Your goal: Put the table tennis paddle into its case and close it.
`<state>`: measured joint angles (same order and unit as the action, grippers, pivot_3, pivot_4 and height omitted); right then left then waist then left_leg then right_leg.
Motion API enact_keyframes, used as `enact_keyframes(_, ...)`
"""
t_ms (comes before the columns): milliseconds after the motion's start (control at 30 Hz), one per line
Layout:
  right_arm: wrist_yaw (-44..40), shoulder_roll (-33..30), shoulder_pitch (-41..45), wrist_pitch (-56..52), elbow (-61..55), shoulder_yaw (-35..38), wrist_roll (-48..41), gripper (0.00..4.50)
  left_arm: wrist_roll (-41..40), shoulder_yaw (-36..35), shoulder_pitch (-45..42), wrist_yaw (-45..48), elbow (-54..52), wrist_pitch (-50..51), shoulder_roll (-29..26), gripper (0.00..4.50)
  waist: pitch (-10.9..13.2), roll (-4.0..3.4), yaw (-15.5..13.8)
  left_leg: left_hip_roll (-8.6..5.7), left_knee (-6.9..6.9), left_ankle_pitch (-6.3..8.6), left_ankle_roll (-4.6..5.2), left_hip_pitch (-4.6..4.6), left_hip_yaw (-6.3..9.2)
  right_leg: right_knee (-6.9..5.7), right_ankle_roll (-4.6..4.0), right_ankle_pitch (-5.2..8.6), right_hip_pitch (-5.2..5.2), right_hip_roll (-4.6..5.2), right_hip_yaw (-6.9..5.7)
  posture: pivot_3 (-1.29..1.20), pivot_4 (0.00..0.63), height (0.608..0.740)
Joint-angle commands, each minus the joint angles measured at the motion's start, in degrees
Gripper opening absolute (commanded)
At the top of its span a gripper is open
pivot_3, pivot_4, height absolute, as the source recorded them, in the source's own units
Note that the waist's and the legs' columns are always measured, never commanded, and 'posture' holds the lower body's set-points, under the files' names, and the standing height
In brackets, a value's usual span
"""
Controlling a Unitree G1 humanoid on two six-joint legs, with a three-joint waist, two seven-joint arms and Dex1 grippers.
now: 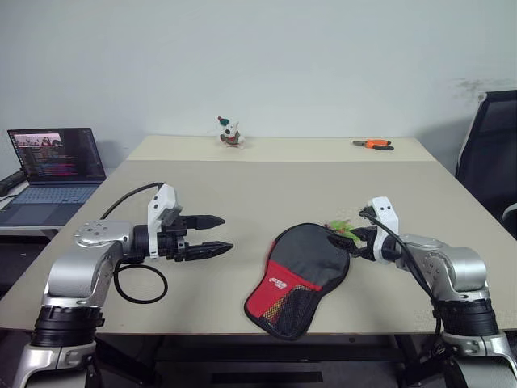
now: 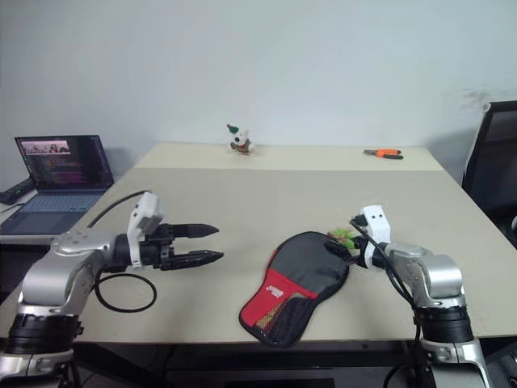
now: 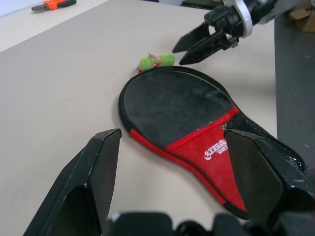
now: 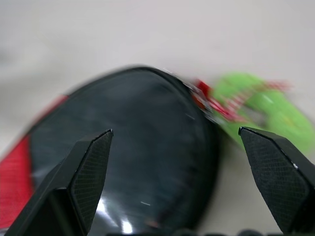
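The case (image 1: 303, 271) lies flat near the table's front edge. It is a black paddle-shaped pouch with a red panel, a white logo and a mesh pocket at its narrow end. The table tennis paddle is hidden. My left gripper (image 1: 228, 233) hovers open to the left of the case, well apart from it, with its fingers pointing toward it and nothing between them. My right gripper (image 3: 177, 56) is open at the case's round far end, just above its rim and beside a small green toy (image 1: 343, 229). It holds nothing.
An open laptop (image 1: 52, 174) stands on a side surface at the left. A small figurine (image 1: 229, 132) and orange-handled pliers (image 1: 373, 144) lie at the table's far side. A black chair (image 1: 489, 153) stands at the right. A black cable loop (image 1: 141, 283) hangs by my left arm.
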<state>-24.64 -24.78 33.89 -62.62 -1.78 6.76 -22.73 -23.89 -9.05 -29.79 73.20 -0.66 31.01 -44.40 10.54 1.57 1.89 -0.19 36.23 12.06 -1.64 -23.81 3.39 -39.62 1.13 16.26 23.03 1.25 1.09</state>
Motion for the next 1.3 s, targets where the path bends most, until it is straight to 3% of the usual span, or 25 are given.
enact_keyframes(33, 0.3, 0.8, -1.2, 0.2, -1.7, 0.9, -1.0, 4.50, -1.3, -1.6, 0.3, -0.3, -1.5, -0.9, -2.5, 3.63, 0.0, 0.00, 0.0, 0.01, -0.01, 0.00, 0.00, -0.02, -0.03, 0.00, 0.00, 0.00, 0.02, 0.00, 0.01, 0.00, 0.150, 0.740)
enact_keyframes(167, 1.3, 3.2, -3.1, 0.0, -1.6, -0.6, -0.7, 4.50, -1.3, -1.4, 0.9, -0.6, -0.9, -1.9, -3.8, 3.63, 0.0, -0.01, 0.1, 0.05, -0.03, 0.00, 0.00, 0.00, -0.13, -0.02, 0.00, 0.00, 0.05, -0.04, 0.05, 0.00, 0.150, 0.740)
enact_keyframes(433, -0.3, 5.4, -0.5, 4.5, 5.2, -4.0, 1.2, 1.88, -1.0, -0.6, 1.3, -1.4, -0.5, -3.4, -4.2, 3.66, 0.0, 0.00, 0.4, 0.08, -0.01, 0.00, 0.00, 0.03, -0.22, -0.06, -0.01, 0.00, 0.07, -0.07, 0.11, 0.00, 0.150, 0.740)
enact_keyframes(633, -8.9, 4.0, 6.9, 14.4, 18.7, -10.9, 6.0, 0.11, -1.1, 0.4, 1.6, -2.2, -1.0, -3.8, -3.7, 3.66, 0.0, 0.03, 2.0, 0.23, -0.01, -0.01, 0.02, 0.44, -0.52, -0.23, -0.01, -0.01, -0.02, -0.19, 0.59, 0.00, 0.150, 0.740)
enact_keyframes(800, -17.0, 4.6, 14.8, 23.8, 31.6, -15.8, 10.3, 0.03, -1.3, 0.8, 2.3, -2.9, -1.9, -3.8, -3.7, 3.66, 0.0, 0.06, 3.2, 0.68, -0.17, 0.00, 0.02, 1.47, -1.01, -0.14, 0.16, 0.10, -0.75, -0.46, 1.14, 0.00, 0.150, 0.740)
enact_keyframes(1133, -24.0, 12.2, 26.4, 38.3, 50.4, -18.6, 16.7, 0.03, -2.2, 0.5, 4.1, -4.5, -4.7, -2.7, -4.0, 3.66, 0.0, 0.06, 3.6, 1.01, -0.27, 0.03, 0.02, 1.48, -1.20, -0.07, 0.05, 0.04, -0.59, -1.03, 1.43, 0.00, 0.150, 0.740)
enact_keyframes(1300, -25.3, 15.0, 30.2, 42.6, 56.1, -18.2, 18.8, 0.03, -2.3, 0.9, 4.0, -5.2, -5.3, -2.2, -3.8, 3.66, 0.0, 0.06, 3.1, 1.00, -0.26, 0.03, 0.02, 0.88, -1.06, -0.12, -0.35, -0.20, -0.04, -1.02, 1.39, 0.00, 0.150, 0.740)
